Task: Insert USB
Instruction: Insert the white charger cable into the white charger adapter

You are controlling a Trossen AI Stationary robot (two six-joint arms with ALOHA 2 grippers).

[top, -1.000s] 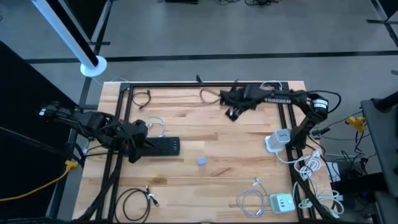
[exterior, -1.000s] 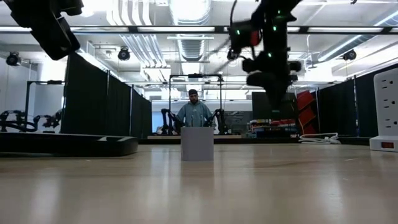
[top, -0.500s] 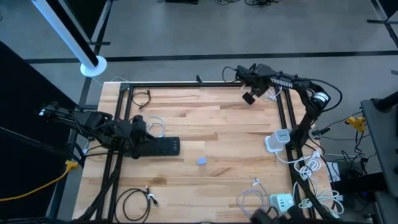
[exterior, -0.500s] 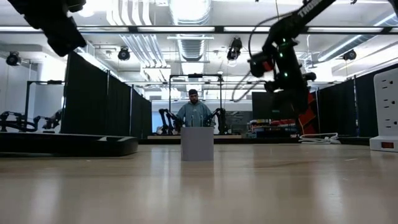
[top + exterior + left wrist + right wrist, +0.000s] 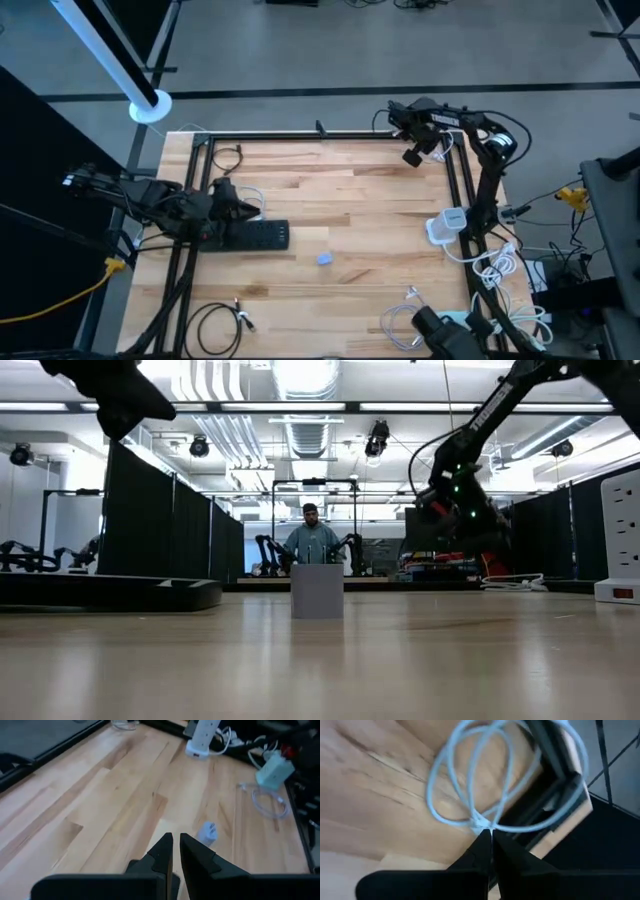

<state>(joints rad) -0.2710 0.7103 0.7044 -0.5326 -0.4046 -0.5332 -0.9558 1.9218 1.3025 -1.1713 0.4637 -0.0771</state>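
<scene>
A small blue-grey charger block (image 5: pixel 325 259) stands on the wooden table's middle; it also shows in the low view (image 5: pixel 317 591) and the left wrist view (image 5: pixel 207 832). My left gripper (image 5: pixel 248 209) hovers shut over the black power strip (image 5: pixel 258 236) at the table's left, its fingertips (image 5: pixel 175 851) pointing toward the block. My right gripper (image 5: pixel 412 156) is shut at the far right corner, above a coiled white USB cable (image 5: pixel 485 780) that lies on the table there. Its fingertips (image 5: pixel 489 839) stand just short of the coil's crossing.
A white power strip (image 5: pixel 448 225) lies at the right edge, with white cables (image 5: pixel 400 320) and a white charger (image 5: pixel 455 322) at the near right. Black cables lie at the near left (image 5: pixel 215 325) and far left (image 5: pixel 228 157). A person (image 5: pixel 312 542) stands beyond the table.
My right gripper has swung from the middle of the far edge to the table's far right corner, over the white cable coil. My left gripper has moved a little toward the table's right and far edges, above the black power strip.
</scene>
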